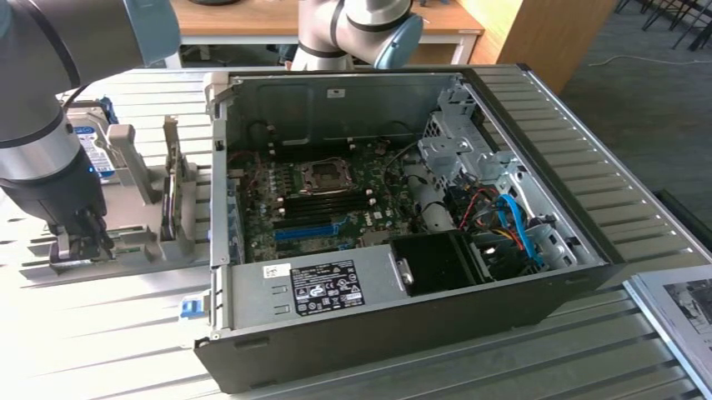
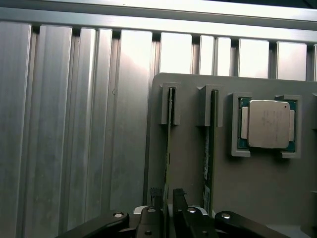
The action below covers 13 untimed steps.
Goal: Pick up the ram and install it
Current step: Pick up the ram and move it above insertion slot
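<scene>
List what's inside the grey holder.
A ram and a second ram stand on edge in the holder's slots. A processor lies flat in a pocket beside them. The gripper covers one end of the first ram, and the slot floors are hidden.

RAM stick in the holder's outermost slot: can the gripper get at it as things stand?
Probably yes. The gripper sits over that RAM stick, in line with it, with nothing between them. The second stick stands apart in its own slot, and the CPU lies further off on the holder.
</scene>
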Motion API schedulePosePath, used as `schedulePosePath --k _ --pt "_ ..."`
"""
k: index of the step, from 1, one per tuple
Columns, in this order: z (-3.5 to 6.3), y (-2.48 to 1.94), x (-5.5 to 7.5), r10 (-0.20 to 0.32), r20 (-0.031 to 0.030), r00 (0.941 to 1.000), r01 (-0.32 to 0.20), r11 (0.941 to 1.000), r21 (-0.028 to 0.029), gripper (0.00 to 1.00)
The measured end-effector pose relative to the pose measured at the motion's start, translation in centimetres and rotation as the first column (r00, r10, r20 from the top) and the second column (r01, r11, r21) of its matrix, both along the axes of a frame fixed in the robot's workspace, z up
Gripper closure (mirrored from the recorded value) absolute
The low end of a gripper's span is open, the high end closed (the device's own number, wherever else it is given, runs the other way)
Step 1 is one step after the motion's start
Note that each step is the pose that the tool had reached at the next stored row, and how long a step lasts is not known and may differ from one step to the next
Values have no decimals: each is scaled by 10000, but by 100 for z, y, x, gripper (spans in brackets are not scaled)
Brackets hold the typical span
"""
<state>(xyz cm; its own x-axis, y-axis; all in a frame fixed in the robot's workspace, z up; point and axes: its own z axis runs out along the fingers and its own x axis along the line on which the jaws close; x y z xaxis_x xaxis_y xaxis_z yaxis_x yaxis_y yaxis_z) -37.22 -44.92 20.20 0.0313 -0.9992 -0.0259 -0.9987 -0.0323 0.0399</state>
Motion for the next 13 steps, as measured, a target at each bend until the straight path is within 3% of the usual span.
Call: schedulePosePath --k 13 --pt "-6 -6 0 0 1 10000 0 10000 0 77"
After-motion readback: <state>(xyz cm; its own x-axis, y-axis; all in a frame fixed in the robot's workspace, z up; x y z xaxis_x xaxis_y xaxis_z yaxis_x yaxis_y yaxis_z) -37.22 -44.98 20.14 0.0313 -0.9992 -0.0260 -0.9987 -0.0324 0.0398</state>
